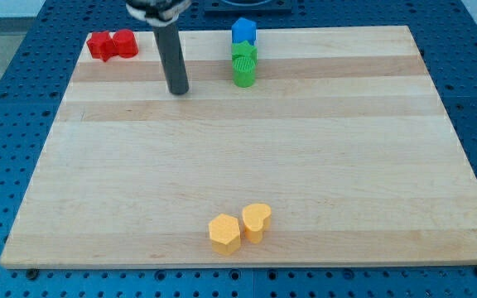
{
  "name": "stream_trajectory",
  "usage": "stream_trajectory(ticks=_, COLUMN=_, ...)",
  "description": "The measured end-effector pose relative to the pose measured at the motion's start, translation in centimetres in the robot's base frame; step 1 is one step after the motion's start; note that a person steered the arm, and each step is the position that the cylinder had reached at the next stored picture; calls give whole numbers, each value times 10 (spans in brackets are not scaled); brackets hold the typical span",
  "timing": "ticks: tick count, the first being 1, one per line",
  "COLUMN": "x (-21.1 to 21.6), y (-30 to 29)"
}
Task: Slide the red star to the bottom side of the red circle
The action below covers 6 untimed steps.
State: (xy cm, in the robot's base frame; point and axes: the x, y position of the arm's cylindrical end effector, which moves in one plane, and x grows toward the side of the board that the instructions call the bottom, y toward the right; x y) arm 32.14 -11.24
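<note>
While rod hangs over board's upper left part, my tip [178,90] rests on bare wood, no block touching it; rod has no jaws, so nothing to open or clamp. Red star [100,45] and red circle [125,43] side by side, touching, at wooden board [305,182] top-left corner, star on view's left of circle. Tip sits below and to view's right of both. Blue block [243,31], green star [244,55], green round block [244,75] stacked in column near top centre, right of tip. Yellow hexagon [224,233] and yellow heart [257,221] touching near bottom edge.

Red star [99,45], red circle [125,43].
</note>
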Motion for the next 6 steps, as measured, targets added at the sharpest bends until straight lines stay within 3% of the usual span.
stream_trajectory(ticks=2, x=-127, y=-1)
stream_trajectory(ticks=3, x=-130, y=-27)
stream_trajectory(ticks=5, x=-129, y=-182)
stream_trajectory(ticks=6, x=-101, y=-186)
